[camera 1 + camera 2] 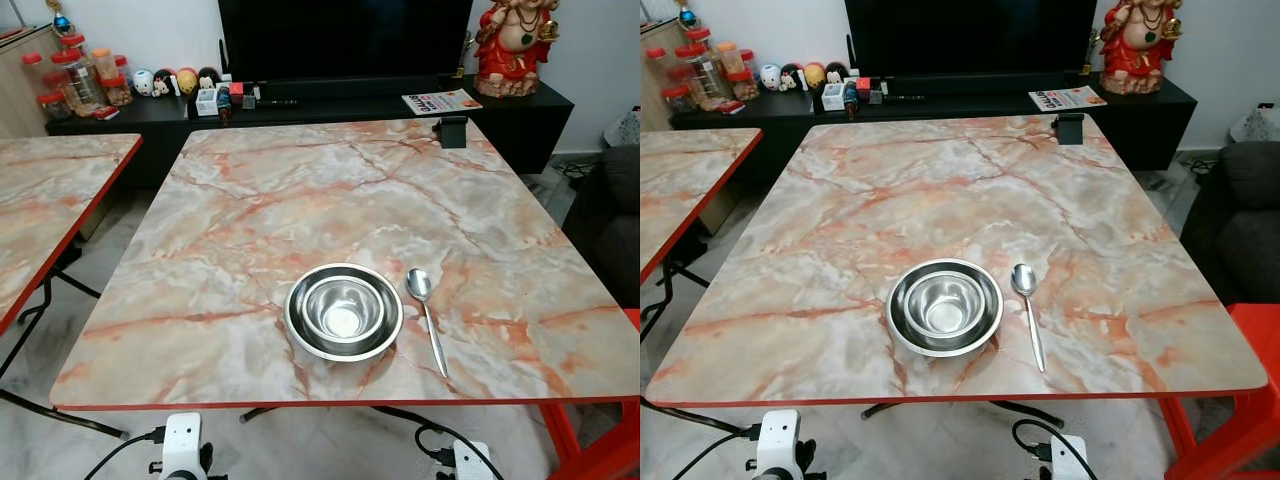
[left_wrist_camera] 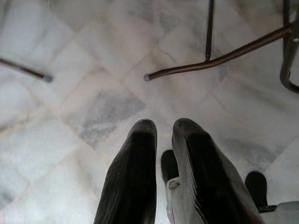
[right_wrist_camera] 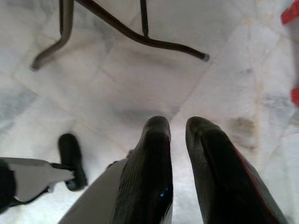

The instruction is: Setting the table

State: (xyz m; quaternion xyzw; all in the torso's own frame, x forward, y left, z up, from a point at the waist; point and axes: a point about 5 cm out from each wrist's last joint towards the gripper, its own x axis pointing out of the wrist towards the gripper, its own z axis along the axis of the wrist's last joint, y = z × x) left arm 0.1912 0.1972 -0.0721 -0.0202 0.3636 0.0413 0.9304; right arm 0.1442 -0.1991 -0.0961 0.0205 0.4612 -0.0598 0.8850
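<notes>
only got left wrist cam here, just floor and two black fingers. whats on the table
Observer: A steel bowl nested inside a wider one sits near the table's front edge.
Operator: any cutlery
Observer: One spoon lies just on the bowl's right, apart from it, its handle toward the robot.
Operator: where's my other arm
Observer: The right gripper hangs low over the marble floor, holding nothing, fingers slightly apart like those of the left gripper.
</notes>
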